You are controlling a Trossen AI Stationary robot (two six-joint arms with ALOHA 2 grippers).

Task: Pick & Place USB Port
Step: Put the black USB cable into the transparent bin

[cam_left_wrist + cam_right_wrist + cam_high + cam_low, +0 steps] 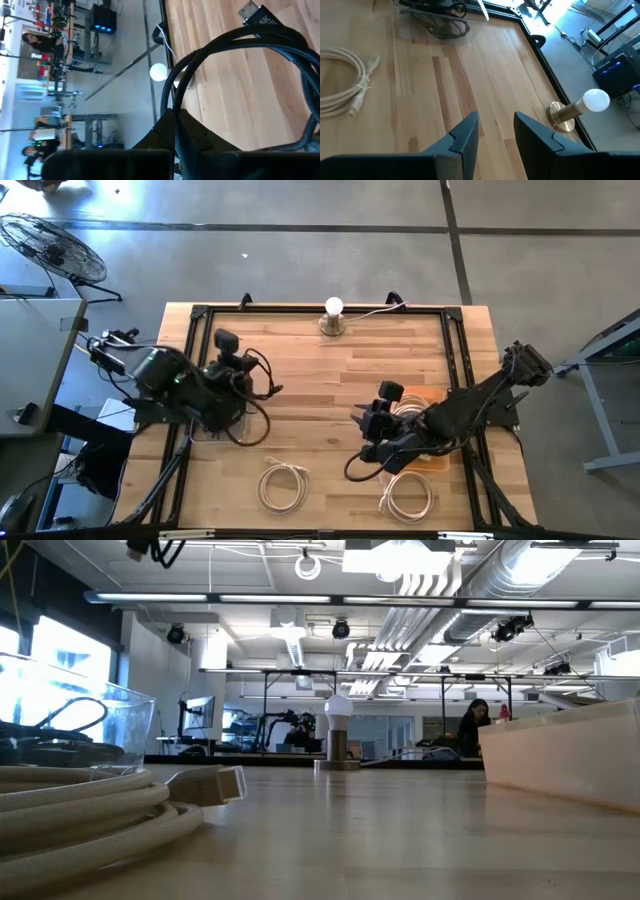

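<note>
- Presently the left claw (258, 385) is clamped on a black cable (240, 45), lifted, not yet placed.
- Right claw (495, 131) hovers apart, empty; white cables (283, 485) remain on the bench (310, 380).

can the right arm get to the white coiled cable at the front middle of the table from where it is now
Probably yes. The right gripper hangs open over bare wood, holding nothing, and the white coiled cable lies in the open with nothing between them. The left gripper, holding a black cable, sits off to the side.
</note>
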